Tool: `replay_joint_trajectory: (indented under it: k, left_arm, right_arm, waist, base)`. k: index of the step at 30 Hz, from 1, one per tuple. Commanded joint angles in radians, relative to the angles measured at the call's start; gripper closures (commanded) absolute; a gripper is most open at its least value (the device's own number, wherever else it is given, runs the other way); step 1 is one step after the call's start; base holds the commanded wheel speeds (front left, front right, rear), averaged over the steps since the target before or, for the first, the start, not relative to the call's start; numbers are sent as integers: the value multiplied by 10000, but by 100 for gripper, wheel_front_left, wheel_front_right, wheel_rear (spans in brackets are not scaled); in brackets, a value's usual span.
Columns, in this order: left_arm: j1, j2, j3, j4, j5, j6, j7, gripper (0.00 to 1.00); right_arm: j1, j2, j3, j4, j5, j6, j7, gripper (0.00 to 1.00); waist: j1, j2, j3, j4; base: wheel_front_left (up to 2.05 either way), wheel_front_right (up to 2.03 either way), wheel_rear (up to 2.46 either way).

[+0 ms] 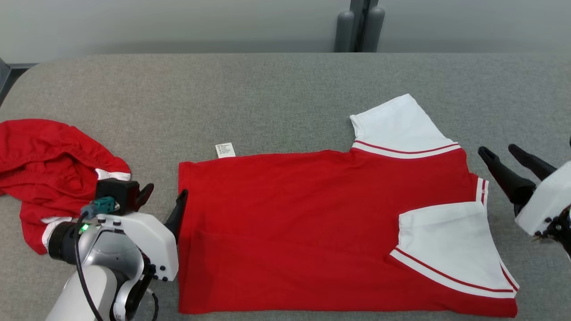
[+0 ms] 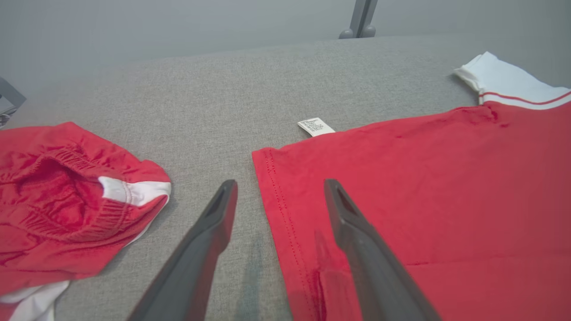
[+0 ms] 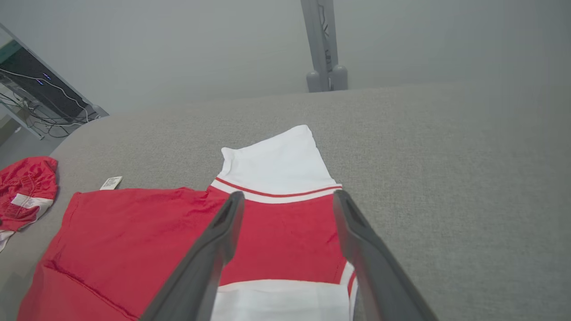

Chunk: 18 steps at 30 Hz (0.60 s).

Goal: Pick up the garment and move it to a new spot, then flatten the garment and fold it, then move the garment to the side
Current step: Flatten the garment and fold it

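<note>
The left gripper (image 1: 166, 191) is seen nearest in the head view, at the lower left, with its two dark fingers spread apart and nothing held between them. In the left wrist view one finger is placed over the red hem and the other over bare table; the cloth is not touched. The garment (image 1: 303, 223), a red shirt with white sleeves trimmed in red stripes, is laid flat across the middle and right of the grey cloth-covered table (image 1: 267, 89), with its hem turned toward the left gripper. The far sleeve (image 1: 397, 127) is spread outward, while the near sleeve (image 1: 450, 240) is folded in over the red body. A small white label (image 1: 225, 150) is seen at the shirt's far edge. The right gripper (image 1: 498, 150) is held just beside the shirt's right end, released, with nothing grasped. A second red garment (image 1: 49, 169) is left crumpled at the table's left, beside the left arm. A grey post (image 1: 359, 26) is set behind the table's far edge.
</note>
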Motion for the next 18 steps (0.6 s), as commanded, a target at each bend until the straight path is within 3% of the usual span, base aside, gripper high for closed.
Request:
replay_joint_trajectory:
  k: [1,18]
  left_arm:
    - [-463,27,-32,342,78,-111,-64,0]
    - [-3081,-483,-530,2440,143,-826,-642,0]
  right_arm:
    - [-611,-231,273,453,66,8,-145,0]
    - [-5276,-1429,2911,4278,738,8,-922,0]
  waist:
    - [0,0,361,102]
    - [0,0,2088,818]
  base:
    - [0,0,0]
    - [0,0,0]
